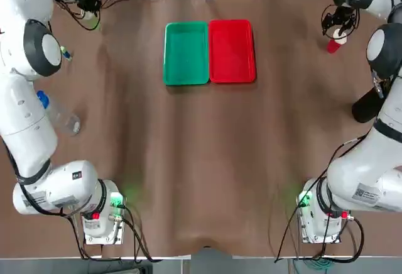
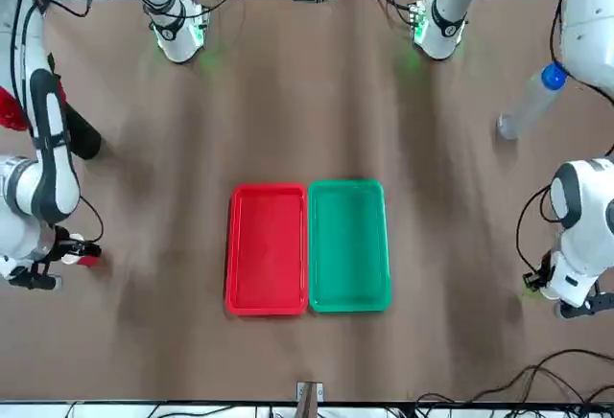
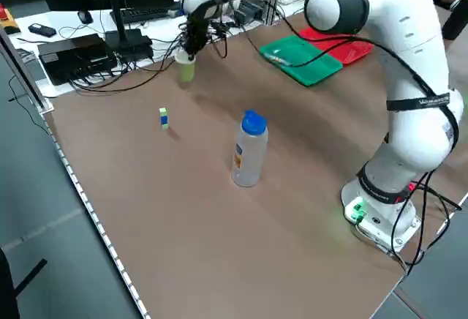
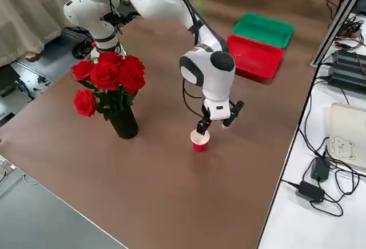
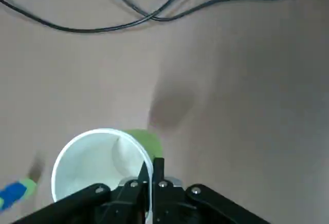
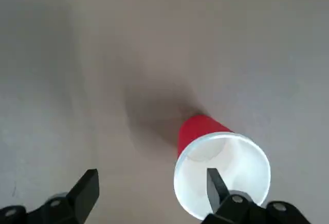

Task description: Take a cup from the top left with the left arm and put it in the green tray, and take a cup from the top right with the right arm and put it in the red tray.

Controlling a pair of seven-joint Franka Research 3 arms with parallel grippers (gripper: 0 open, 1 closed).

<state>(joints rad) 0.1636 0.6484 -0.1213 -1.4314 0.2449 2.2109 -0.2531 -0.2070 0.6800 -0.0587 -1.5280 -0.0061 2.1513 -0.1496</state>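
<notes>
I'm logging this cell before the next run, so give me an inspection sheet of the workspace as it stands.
Surface: brown table.
Job's things: green tray and red tray side by side, both empty; yellow-green cup at far left corner; red cup at far right.
Clutter: clear bottle with blue cap, small yellow-and-blue block, vase of red roses.
Grippers: left gripper pinched shut on the yellow-green cup's rim; right gripper open, one finger inside the red cup.
Cables: black cables on the table's far edge.
Surroundings: desk with electronics, curtain.
</notes>
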